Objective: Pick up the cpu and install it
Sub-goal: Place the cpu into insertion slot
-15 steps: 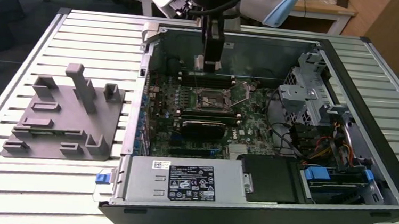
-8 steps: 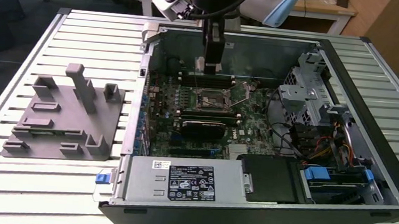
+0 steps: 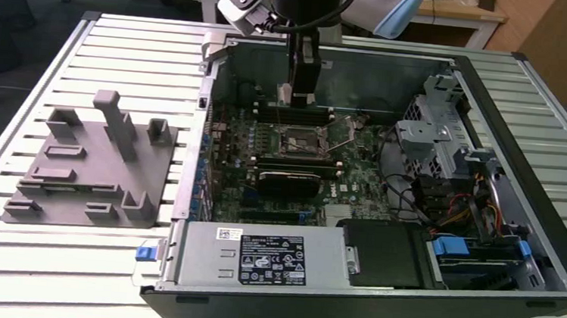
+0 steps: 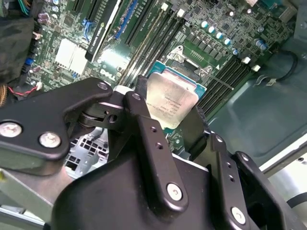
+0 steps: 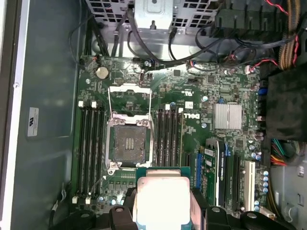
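Step now: the carry part, I think; pick-up looks done. The gripper (image 5: 163,213) is part open, holding the cpu (image 5: 163,199), one finger on each side edge, silver top showing in both wrist views. The cpu hangs in the air inside the pc case (image 3: 473,67), above the green board (image 5: 201,96), not touching it. The socket (image 5: 127,143) is open and bare, w/ its metal frame (image 5: 129,88) flipped up. The cpu is near the socket but not over it yet, as far as I can tell. A grey holder (image 3: 91,167) sits on the table (image 3: 120,47), on the exterior view's left of the case. Next bit needs: cpu flat & square over the socket, corners matched, soft set-down, no push, or tiny pins may bend.
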### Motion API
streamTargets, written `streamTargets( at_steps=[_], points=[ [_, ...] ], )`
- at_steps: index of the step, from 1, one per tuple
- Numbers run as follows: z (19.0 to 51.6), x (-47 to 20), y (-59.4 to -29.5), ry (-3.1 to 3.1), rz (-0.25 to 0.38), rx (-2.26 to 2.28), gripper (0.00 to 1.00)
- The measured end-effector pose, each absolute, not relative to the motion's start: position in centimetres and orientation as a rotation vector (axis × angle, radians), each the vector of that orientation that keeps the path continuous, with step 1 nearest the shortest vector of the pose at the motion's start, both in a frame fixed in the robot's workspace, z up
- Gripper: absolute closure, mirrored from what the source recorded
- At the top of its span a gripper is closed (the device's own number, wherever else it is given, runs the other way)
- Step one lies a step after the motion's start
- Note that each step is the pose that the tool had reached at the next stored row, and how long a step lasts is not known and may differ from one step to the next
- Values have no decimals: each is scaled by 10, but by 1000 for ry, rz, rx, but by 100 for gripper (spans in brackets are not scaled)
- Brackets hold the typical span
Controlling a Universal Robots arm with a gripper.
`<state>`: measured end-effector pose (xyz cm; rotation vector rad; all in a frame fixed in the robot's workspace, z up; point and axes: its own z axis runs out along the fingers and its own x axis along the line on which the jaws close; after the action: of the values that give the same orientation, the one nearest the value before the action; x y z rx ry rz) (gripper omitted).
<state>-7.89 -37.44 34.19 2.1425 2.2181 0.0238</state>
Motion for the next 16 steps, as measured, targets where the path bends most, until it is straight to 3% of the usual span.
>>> streamTargets(
  at_steps=[16],
  points=[
    [334, -79, -374, 2226, 25, 2134, 47]
  ],
)
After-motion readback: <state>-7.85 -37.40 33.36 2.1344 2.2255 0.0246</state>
